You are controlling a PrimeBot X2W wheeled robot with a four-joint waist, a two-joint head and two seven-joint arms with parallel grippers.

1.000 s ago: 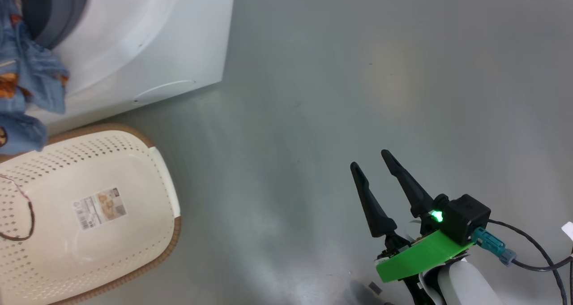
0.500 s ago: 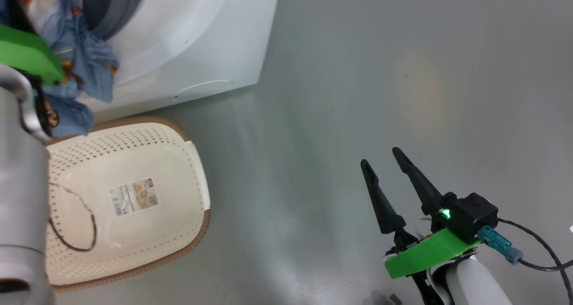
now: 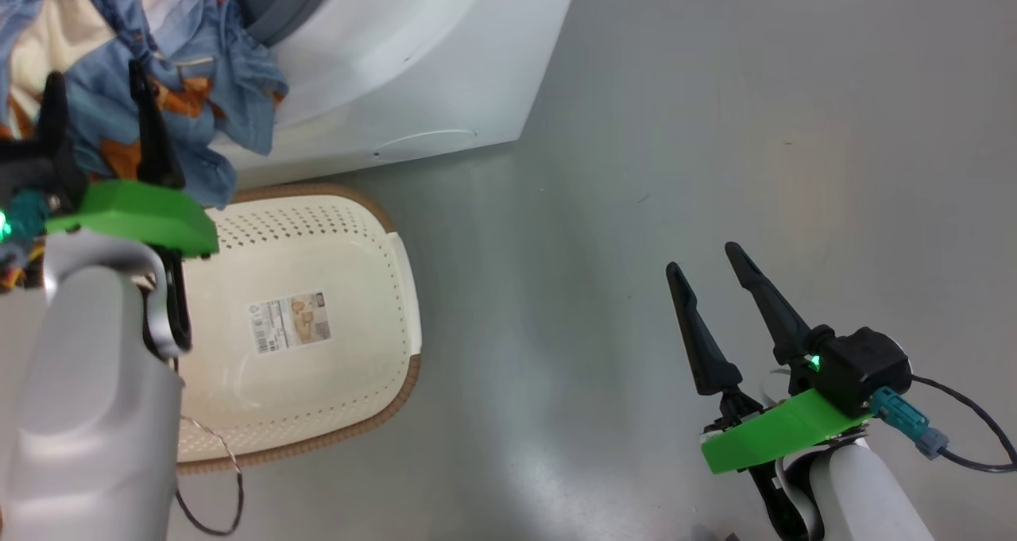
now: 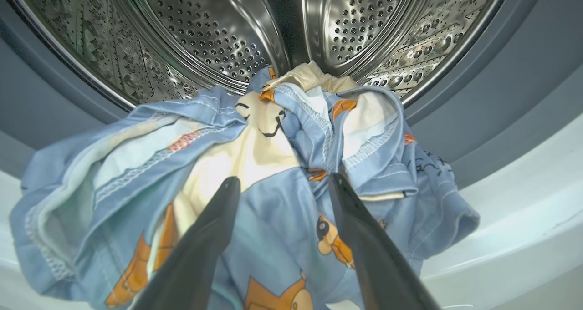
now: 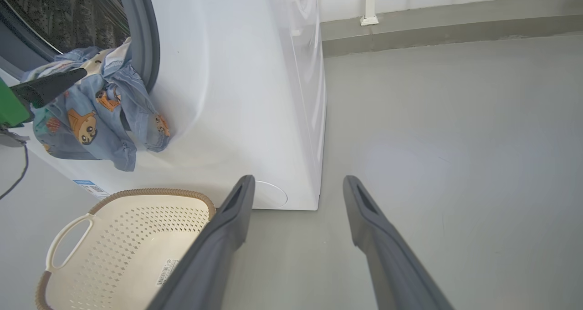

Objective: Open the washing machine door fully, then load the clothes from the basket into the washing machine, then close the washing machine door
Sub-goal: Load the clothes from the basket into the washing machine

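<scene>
Basket empty, clothes drape from the washing machine mouth; left end effector, right end effector released; tucking, closing remain.

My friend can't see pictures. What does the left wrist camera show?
Blue bear-print clothes with a cream piece hang out of the steel drum of the washing machine, over its grey gasket. The left gripper's two dark fingers stand open right in front of them.

The left claw stood high at the upper left, both dark fingers spread wide, its pale forearm below. The right claw hung low at the right, fingers parted, pointing up-left.
</scene>
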